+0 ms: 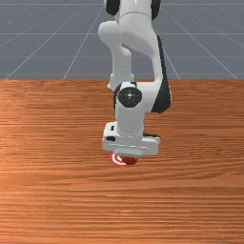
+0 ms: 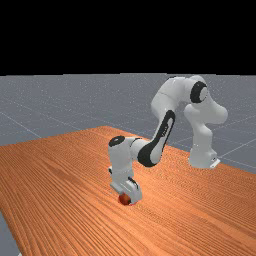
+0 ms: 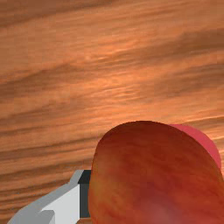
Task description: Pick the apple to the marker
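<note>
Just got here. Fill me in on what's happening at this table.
A white and grey robot arm has its gripper down at a rounded red apple over the orange-brown wooden table. The apple partly hides a flat, round red-and-white marker, whose edge peeks out beside it. I can't tell whether the apple is held or resting there.

The tabletop (image 1: 57, 195) is orange-brown wood, its darker and lighter grain streaks running from side to side past the marker (image 1: 116, 159) in the front view. The marker lies flat on the wood, round, with red and white rings, part of it hidden from sight. Well apart from the marker, toward the arm's base, runs the tabletop's straight edge.
</note>
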